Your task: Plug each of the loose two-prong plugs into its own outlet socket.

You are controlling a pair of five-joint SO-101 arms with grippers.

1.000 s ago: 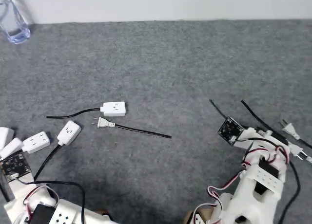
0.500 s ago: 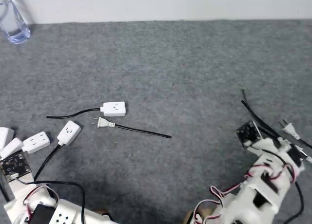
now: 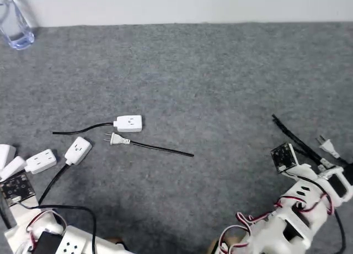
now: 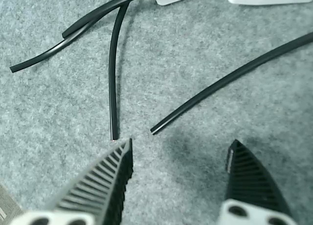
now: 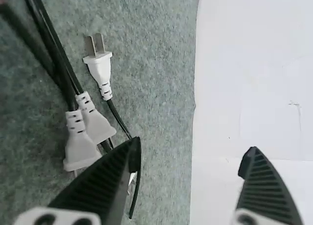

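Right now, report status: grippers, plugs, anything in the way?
Left gripper open over cord ends. Right gripper open by three plugs at mat edge. Fourth plug lies unplugged beside a socket. Nothing blocking.

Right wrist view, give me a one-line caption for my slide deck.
The right tool, open, hovers over three white plugs on black cords near the grey carpet edge.

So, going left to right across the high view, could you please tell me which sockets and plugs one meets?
Low socket → tilted socket → upper socket → right-edge plug. The middle plug lies just below the upper socket.
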